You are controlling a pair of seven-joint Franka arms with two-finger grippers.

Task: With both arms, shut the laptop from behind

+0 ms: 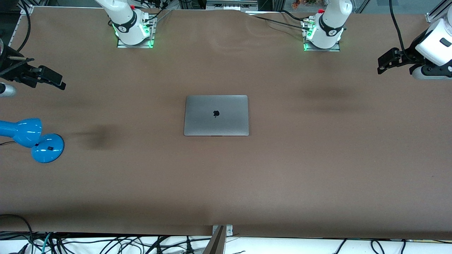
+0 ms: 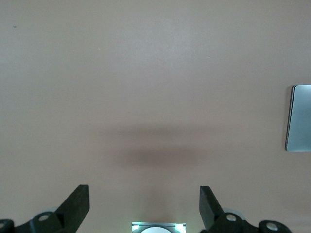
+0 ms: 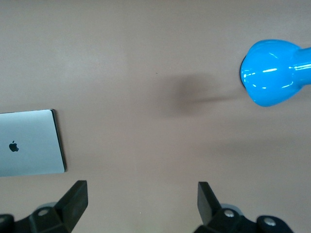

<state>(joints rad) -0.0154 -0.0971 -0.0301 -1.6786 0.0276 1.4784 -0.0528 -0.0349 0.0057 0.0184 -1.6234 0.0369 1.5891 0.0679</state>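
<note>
The space-grey laptop point(image 1: 216, 115) lies shut and flat in the middle of the brown table point(image 1: 317, 158), with the black apple logo on its lid facing up. One edge of it shows in the left wrist view point(image 2: 299, 118), and part of the lid shows in the right wrist view point(image 3: 29, 143). My left gripper point(image 1: 383, 64) hangs open and empty over the left arm's end of the table, well apart from the laptop; its open fingers show in its wrist view point(image 2: 144, 196). My right gripper point(image 1: 55, 80) hangs open and empty over the right arm's end point(image 3: 142, 191).
A blue desk lamp point(image 1: 31, 135) stands at the right arm's end of the table, under and nearer to the front camera than the right gripper; its head shows in the right wrist view point(image 3: 272, 73). The arm bases point(image 1: 132, 30) point(image 1: 323, 33) stand along the table's edge farthest from the front camera.
</note>
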